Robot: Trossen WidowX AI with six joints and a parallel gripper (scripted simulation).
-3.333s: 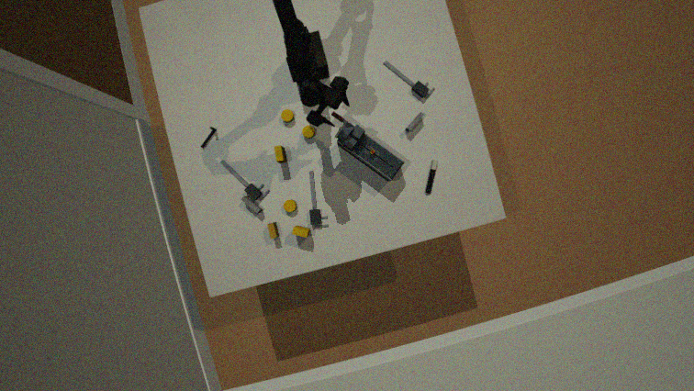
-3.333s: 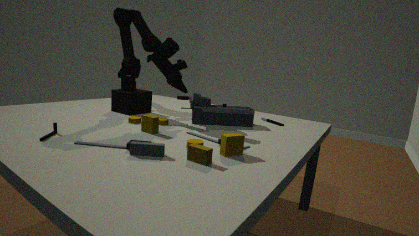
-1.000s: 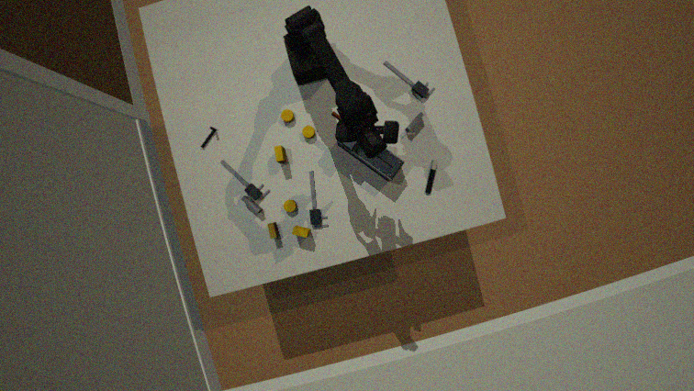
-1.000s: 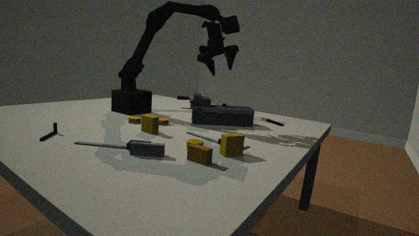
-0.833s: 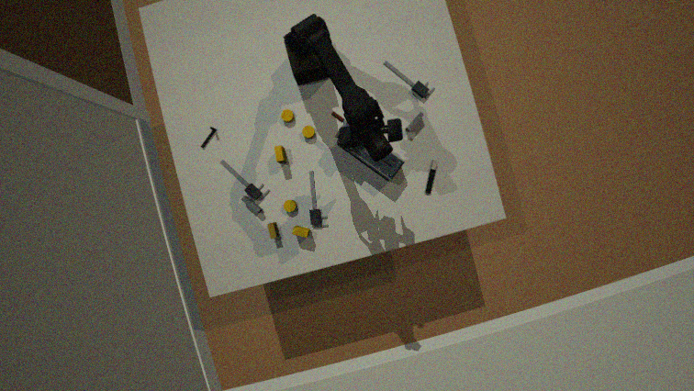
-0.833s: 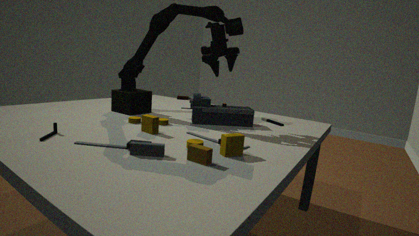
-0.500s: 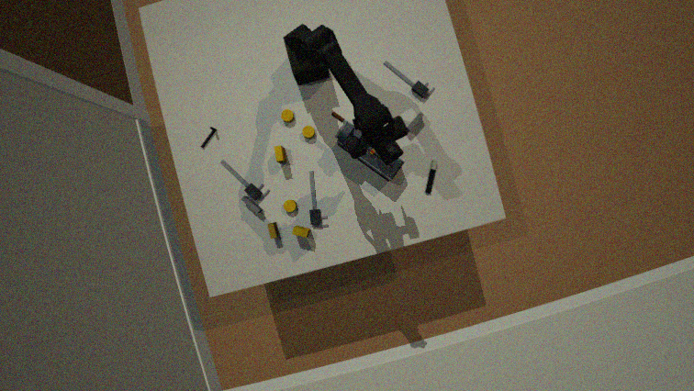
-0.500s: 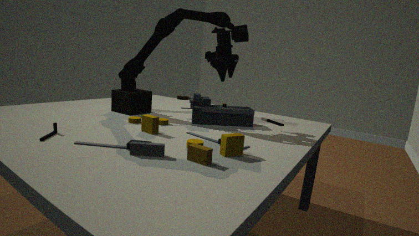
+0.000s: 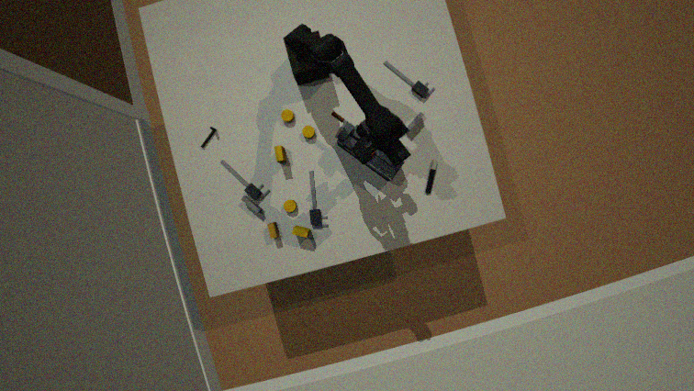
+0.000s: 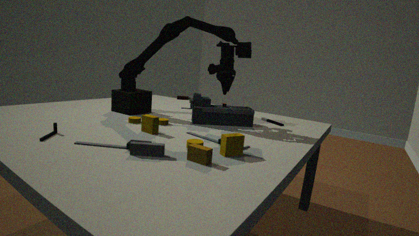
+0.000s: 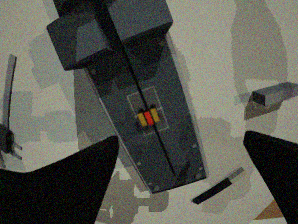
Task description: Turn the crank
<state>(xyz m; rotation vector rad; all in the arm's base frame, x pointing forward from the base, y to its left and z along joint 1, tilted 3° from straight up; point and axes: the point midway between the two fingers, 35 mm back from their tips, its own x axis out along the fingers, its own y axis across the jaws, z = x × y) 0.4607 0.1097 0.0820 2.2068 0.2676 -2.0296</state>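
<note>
The dark grey slide machine (image 9: 383,167) (image 10: 223,116) (image 11: 156,156) lies on the white table (image 9: 194,72) (image 10: 117,190). Its red-brown crank handle (image 9: 337,117) (image 10: 183,97) sticks out at the end nearest the arm's base; the wrist view does not show it. In the wrist view the red pointer (image 11: 148,119) (image 10: 224,104) sits in the slot between the two brass marks (image 11: 141,120), roughly in line with them. My gripper (image 10: 224,91) (image 11: 182,140) is open and empty. It points straight down a little above the middle of the slide, well away from the handle.
Yellow discs (image 9: 287,115) and yellow blocks (image 10: 149,123) (image 10: 231,144) lie left of the machine. Grey long-handled tools (image 9: 252,189) (image 10: 145,148), a black L-key (image 9: 209,137) (image 10: 49,134) and a black rod (image 9: 430,177) (image 10: 272,121) lie around. The arm's base (image 10: 131,101) stands behind.
</note>
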